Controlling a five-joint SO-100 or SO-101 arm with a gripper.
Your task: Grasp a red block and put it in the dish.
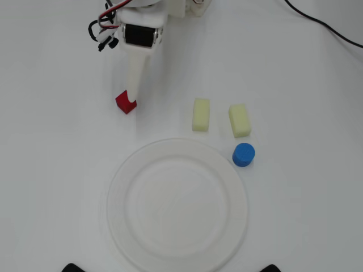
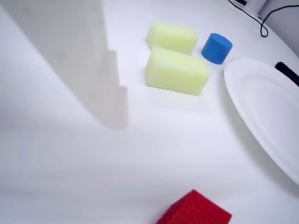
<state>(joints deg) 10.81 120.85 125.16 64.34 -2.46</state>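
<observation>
Tool (image 1: 134, 100) of a white robot arm reaches down from the top of the overhead view, one long pale finger (image 1: 136, 73) ending at the upper right edge of the red block (image 1: 125, 102). The block sits on the white surface (image 1: 51, 147), up and left of the dish (image 1: 177, 205), apart from its rim. Only one finger shows clearly, so whether the tool is apart or together cannot be told, and no clamp on the block is visible.

The step in hand looks like the approach to the grasp: the block is on the surface and the dish holds nothing. The next move likely calls for getting the block between both fingers, closing, lifting, then carrying it down and right over the dish.

The overhead view gives the whole layout: two pale yellow oblong blocks (image 1: 201, 114) (image 1: 239, 120) side by side above the dish, and a blue cylinder (image 1: 243, 154) just beside the rim. The wrist view (image 2: 196, 213) shows the block's finely ribbed top at the bottom edge and one broad finger (image 2: 79, 60) at upper left, with a gap of bare surface between them.
</observation>
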